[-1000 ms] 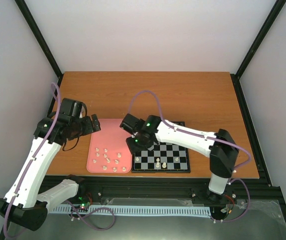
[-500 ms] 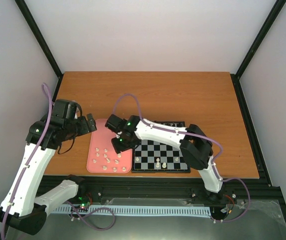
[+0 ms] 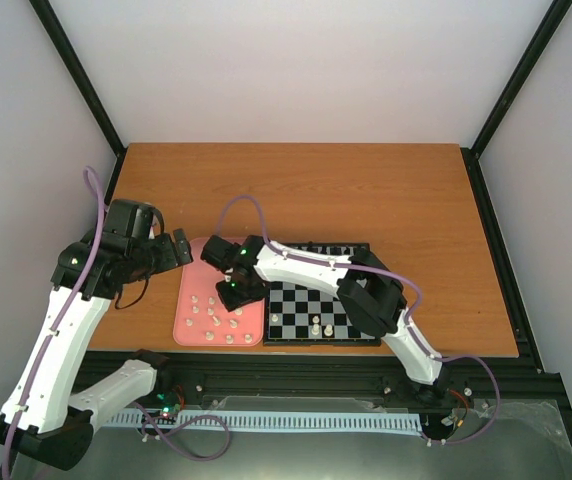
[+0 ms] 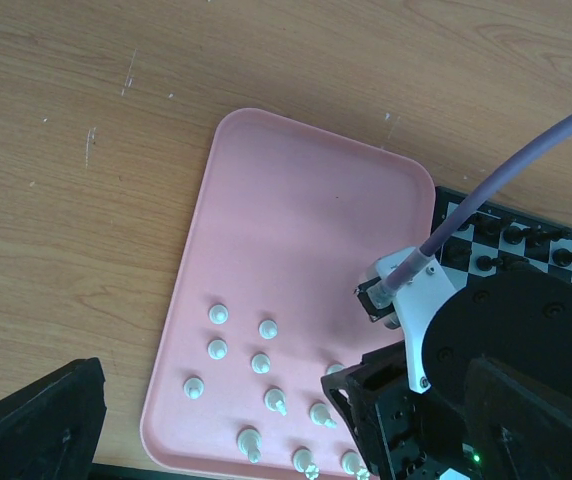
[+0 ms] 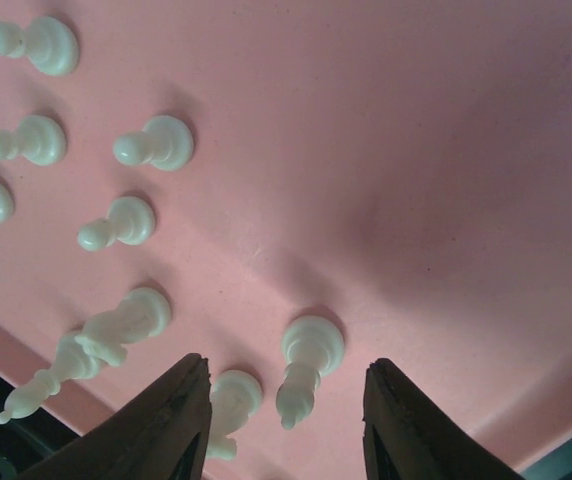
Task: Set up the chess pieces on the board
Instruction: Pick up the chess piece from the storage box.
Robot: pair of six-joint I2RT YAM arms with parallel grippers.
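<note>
The right tool (image 5: 286, 372) hangs low over the near right part of the pink tray (image 3: 192, 272). Its two fingers are apart, and one white piece (image 5: 311, 350) is between them, touched by neither. More white chess pieces (image 3: 211, 312) are scattered on the tray's near half. The board (image 3: 351, 300) lies just right of the tray on the bench (image 3: 366, 190), with black pieces along its far edge. The left tool (image 3: 178, 248) is at the tray's far left corner; it is open.

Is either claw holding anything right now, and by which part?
Nothing is held. The right gripper stands open astride a white chess piece on the pink tray, not touching it; the left gripper is empty.
</note>
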